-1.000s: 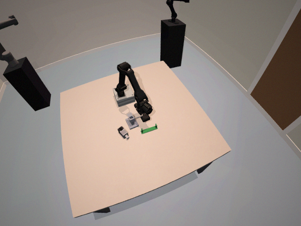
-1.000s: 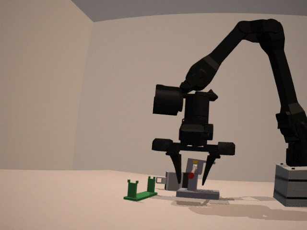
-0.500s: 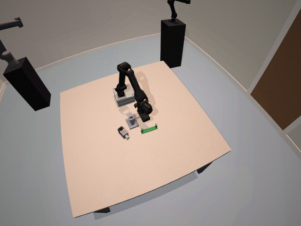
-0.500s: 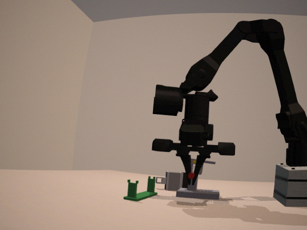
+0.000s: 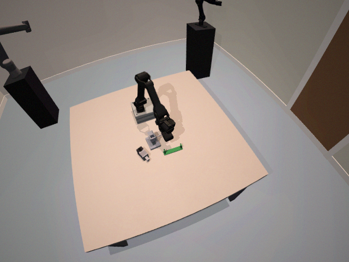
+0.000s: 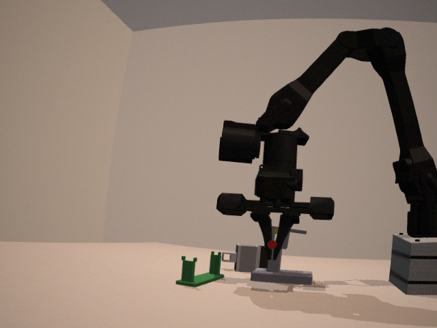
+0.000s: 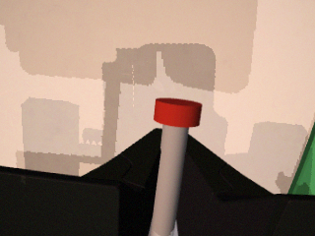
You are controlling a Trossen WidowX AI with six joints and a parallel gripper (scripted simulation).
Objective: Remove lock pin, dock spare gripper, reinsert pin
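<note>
Top view: the black arm [image 5: 153, 95] [image 6: 323, 65] is reaching from its grey base block [image 5: 145, 119] [image 6: 420, 264] toward 5 o'clock, over the table [image 5: 169, 183] [image 6: 106, 300] [image 7: 281, 88].
Mount: its flat foot is resting on the table, with the upright [image 5: 152, 136] [image 6: 274, 262] rising from it; the base block is sitting toward 11 o'clock from it in the top view.
Gripper: the fingers are standing nearly together, pinching the lock pin [image 5: 158, 136] [image 6: 272, 244] [image 7: 172, 172] — the fingertips [image 6: 272, 257] are pointing down toward 6 o'clock in the exterior view.
Lock pin: in the top view its shaft is running between the mount and the gripper [image 5: 168, 137] [image 6: 272, 257] [image 7: 168, 140], which is hovering toward 2 o'clock from the mount; how deep the pin is sitting in the socket, I cannot tell.
Red head: in the wrist view it is capping the pin's 12 o'clock end, showing beyond the fingers.
Spare gripper [image 5: 143, 153] [image 6: 247, 258]: it is lying undocked on the table, toward 7 o'clock from the mount in the top view — its pale loop [image 6: 222, 256] is facing 9 o'clock in the exterior view.
Green stand [image 5: 173, 150] [image 6: 208, 279] [image 7: 305, 169]: it is resting toward 4 o'clock from the mount in the top view, its two end posts standing upright.
</note>
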